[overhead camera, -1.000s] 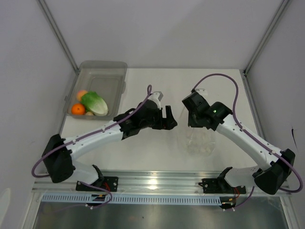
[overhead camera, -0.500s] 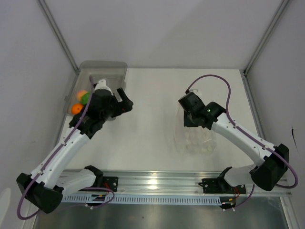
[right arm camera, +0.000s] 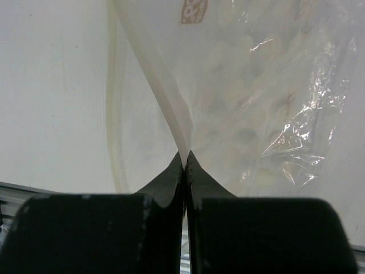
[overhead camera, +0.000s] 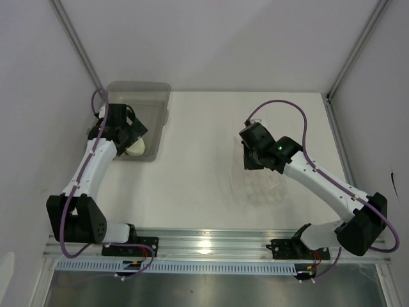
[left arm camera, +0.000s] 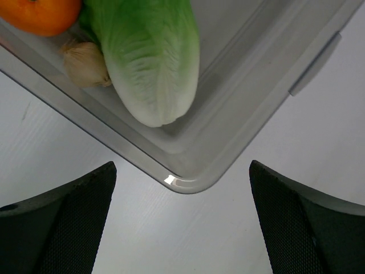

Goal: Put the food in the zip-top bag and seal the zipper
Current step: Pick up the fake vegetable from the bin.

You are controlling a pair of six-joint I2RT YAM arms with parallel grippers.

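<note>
The lettuce head [left arm camera: 151, 63], one orange fruit [left arm camera: 43, 14] and the beige lump [left arm camera: 85, 63] lie in the near corner of the grey bin [left arm camera: 228, 154]. The second orange fruit is out of view. My left gripper [left arm camera: 181, 171] is open and empty, hovering above that corner; in the top view it [overhead camera: 131, 137] covers most of the food. The clear zip-top bag [overhead camera: 265, 185] lies on the table at centre right. My right gripper [right arm camera: 185, 154] is shut on the bag's [right arm camera: 256, 85] mouth edge and holds it up; it also shows in the top view [overhead camera: 249, 157].
The grey bin [overhead camera: 153, 105] stands at the table's far left, against the left wall. The right arm's purple cable [overhead camera: 281, 105] loops above the bag. The metal rail [overhead camera: 204, 246] runs along the near edge.
My left arm has swung from the table's middle out to the left, over the bin's near corner. My right gripper has shifted slightly while still holding the bag's edge.
</note>
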